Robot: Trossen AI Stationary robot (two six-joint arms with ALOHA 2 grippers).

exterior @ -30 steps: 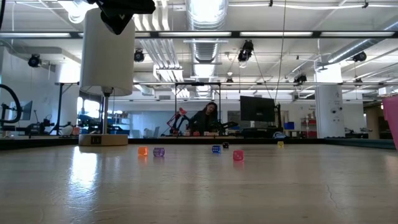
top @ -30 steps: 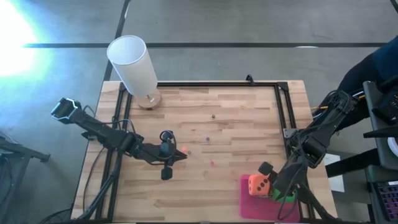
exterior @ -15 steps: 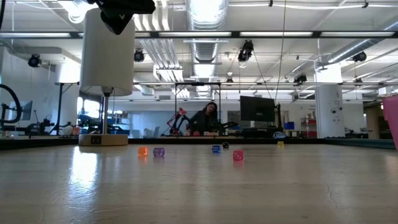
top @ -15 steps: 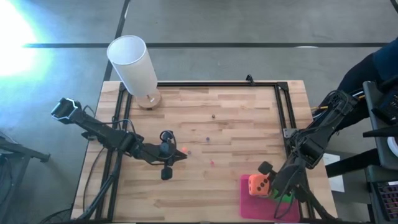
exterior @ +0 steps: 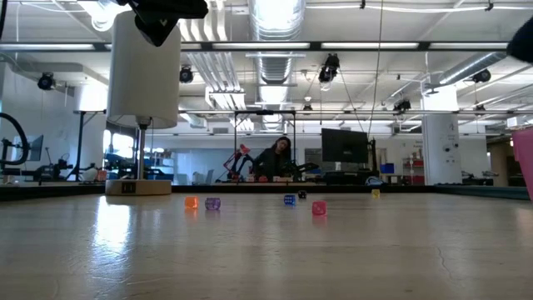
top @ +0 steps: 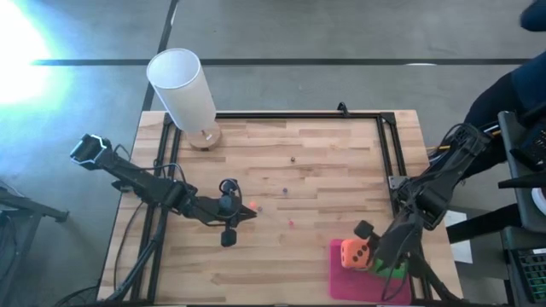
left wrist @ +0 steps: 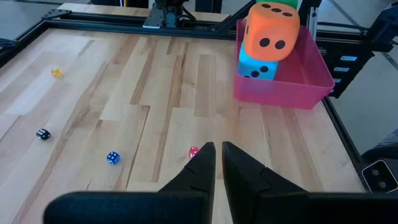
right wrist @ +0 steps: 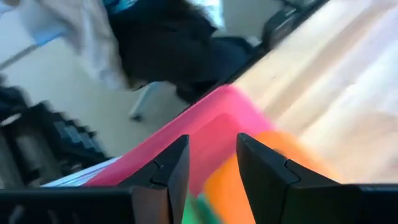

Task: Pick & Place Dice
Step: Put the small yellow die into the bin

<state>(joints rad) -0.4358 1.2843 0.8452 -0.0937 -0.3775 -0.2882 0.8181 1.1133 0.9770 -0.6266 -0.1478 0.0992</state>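
A pink tray [top: 339, 277] sits at the table's near right corner. In the left wrist view an orange die [left wrist: 270, 31] rests on top of a teal die [left wrist: 258, 67] inside the tray. A green die [top: 393, 272] lies just behind them, mostly hidden under my right arm. My right gripper [top: 375, 247] hangs over the tray beside the orange die [top: 356, 253]. Its fingers stand apart, with the tray's pink showing between their tips [right wrist: 211, 146]. My left gripper [top: 249, 213] waits shut above the table's middle.
A tall white cylinder [top: 183, 89] on a wooden foot stands at the far left. Several tiny dice lie on the boards, among them a pink one [left wrist: 194, 151], a blue one [left wrist: 112, 158] and a black one [left wrist: 42, 134]. A black frame [top: 388, 145] borders the table.
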